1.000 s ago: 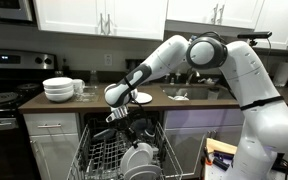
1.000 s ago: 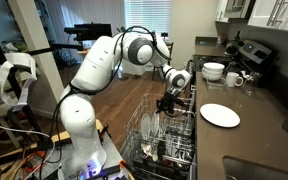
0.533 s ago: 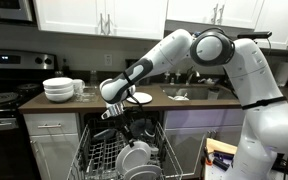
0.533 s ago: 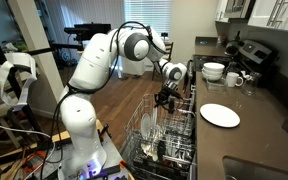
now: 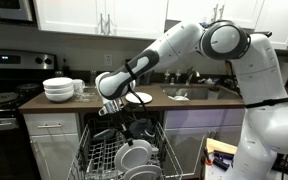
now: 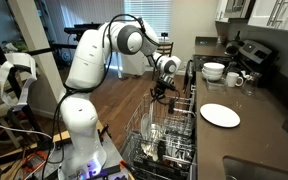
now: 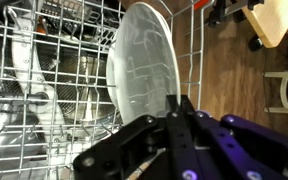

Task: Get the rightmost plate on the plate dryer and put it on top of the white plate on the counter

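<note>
The rightmost plate, plain glossy white, hangs upright, lifted from between the tines of the plate dryer. It also shows low in an exterior view, lifted from its place in the plate dryer. My gripper is shut and holds the plate, its fingertips closed on the plate's rim in the wrist view. In both exterior views the gripper hangs above the rack. The small flat white plate lies on the dark counter.
A stack of deep white bowls and a mug stand on the counter near the stove. Other dishes fill the rack's left side. A sink lies under the arm. Wood floor lies beyond the rack.
The gripper has risen from just over the rack's dishes and shifted toward the rack's far end. The other plates in the rack have not moved.
</note>
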Robot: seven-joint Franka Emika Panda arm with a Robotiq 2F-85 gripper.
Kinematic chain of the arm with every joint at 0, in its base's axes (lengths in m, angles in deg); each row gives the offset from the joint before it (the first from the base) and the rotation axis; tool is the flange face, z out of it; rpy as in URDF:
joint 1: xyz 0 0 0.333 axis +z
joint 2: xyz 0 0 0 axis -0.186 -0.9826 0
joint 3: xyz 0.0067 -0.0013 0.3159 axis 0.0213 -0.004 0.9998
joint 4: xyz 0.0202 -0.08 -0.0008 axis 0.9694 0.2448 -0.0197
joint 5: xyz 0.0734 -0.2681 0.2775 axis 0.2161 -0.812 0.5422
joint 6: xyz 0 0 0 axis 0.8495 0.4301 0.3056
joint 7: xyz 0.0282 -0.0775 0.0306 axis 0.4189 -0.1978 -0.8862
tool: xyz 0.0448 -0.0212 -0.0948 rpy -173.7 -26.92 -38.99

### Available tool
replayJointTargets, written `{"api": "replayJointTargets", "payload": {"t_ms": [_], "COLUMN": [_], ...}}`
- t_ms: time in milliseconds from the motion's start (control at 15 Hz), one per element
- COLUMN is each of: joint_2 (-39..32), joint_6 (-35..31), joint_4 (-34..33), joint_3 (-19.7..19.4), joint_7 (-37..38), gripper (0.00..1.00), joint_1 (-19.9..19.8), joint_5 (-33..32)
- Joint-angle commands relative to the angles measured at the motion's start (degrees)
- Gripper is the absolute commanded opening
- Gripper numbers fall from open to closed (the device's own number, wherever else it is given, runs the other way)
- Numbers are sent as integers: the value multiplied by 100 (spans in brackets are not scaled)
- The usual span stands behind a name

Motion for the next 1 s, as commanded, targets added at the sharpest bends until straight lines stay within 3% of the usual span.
{"api": "replayJointTargets", "payload": {"t_ms": [0,467,933], "joint_2": [401,495,651], "joint_6": [80,-210,-167], "joint_4": [299,502,635], "joint_3": [-26,-107,-94], "joint_7": [514,1443,2055], "gripper": [2,2,2], "joint_1": [76,203,361], "joint_5": [-213,-1036,-1333]}}
